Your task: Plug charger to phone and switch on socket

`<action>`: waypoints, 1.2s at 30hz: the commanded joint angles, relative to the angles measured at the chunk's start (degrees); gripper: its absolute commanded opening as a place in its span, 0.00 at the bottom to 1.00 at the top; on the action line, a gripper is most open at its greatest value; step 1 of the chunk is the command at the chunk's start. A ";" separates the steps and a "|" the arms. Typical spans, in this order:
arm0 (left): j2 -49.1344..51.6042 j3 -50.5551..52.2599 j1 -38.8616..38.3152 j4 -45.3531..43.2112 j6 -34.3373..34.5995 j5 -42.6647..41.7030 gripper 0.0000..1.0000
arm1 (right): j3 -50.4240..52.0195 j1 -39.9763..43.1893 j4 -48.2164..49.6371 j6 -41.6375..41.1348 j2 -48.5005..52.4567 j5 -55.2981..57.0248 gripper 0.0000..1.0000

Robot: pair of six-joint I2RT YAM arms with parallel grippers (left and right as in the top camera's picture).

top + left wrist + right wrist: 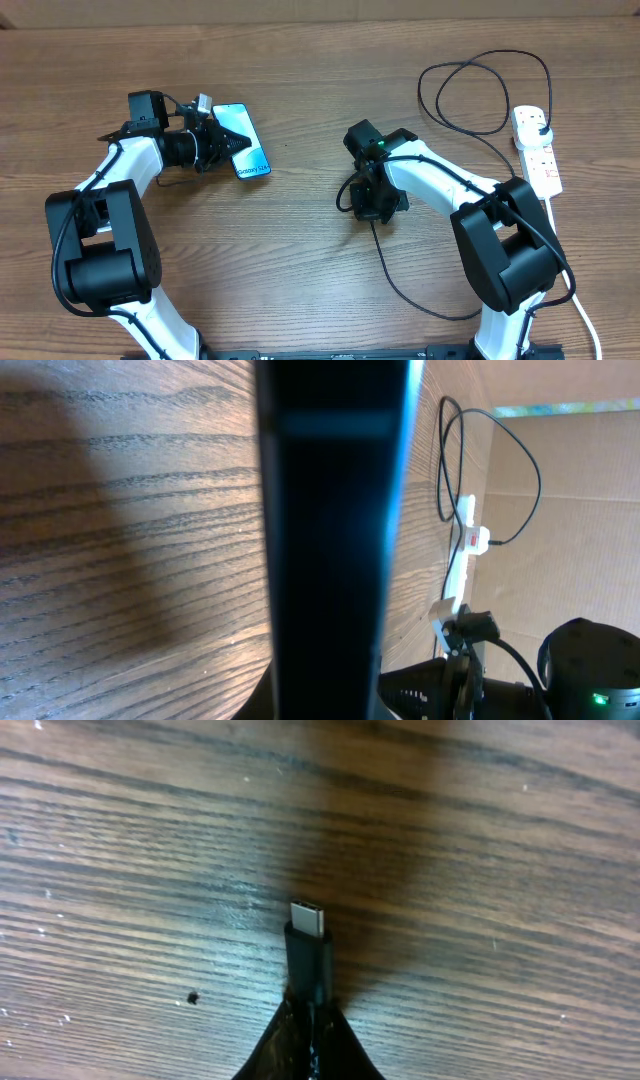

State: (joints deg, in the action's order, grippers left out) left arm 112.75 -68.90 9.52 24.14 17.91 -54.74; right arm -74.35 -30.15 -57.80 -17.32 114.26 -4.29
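Now the left pincer is clamped on the phone at the left of the table — the right pincer is closed around the charger, whose connector tip pokes out just above the wood. The socket lies at the far right, with the charger's black plug in its far end.

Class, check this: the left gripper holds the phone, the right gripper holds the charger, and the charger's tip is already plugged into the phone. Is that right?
One thing is wrong: the tip is not plugged in. The left gripper holds the phone and the right gripper holds the charger, but the right wrist view shows its tip bare over the table.
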 commanded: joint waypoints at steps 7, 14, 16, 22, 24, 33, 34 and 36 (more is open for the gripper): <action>-0.02 -0.11 0.37 -0.42 0.13 -1.18 0.04 | 2.10 -0.20 1.38 -0.46 1.57 1.14 0.29; -0.02 -0.11 0.37 -0.44 0.13 -1.16 0.04 | 2.10 -0.20 2.47 -0.37 1.57 0.63 0.29; -0.02 -0.11 0.37 -0.44 0.13 -1.16 0.04 | 2.10 -0.20 2.69 -0.37 1.57 0.46 0.30; -0.02 -0.11 0.37 -0.42 0.13 -1.16 0.04 | 2.10 -0.20 3.85 2.34 1.57 -1.22 0.31; -0.02 -0.11 0.37 -0.44 0.13 -1.16 0.04 | 2.10 -0.20 4.17 2.89 1.57 -1.64 0.31; -0.02 -0.11 0.37 -0.42 0.13 -1.16 0.04 | 2.10 -0.22 4.00 2.86 1.57 -1.64 0.19; -0.02 -0.11 0.37 -0.44 0.13 -1.16 0.05 | 2.10 -0.22 3.93 2.86 1.57 -1.64 0.14; -0.02 -0.11 0.37 -0.44 0.13 -1.16 0.04 | 2.10 -0.20 3.61 2.82 1.57 -1.68 0.04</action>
State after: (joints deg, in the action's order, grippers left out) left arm 112.75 -68.90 9.52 24.01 17.91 -54.74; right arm -74.02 -30.37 -54.46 -14.44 113.95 -5.72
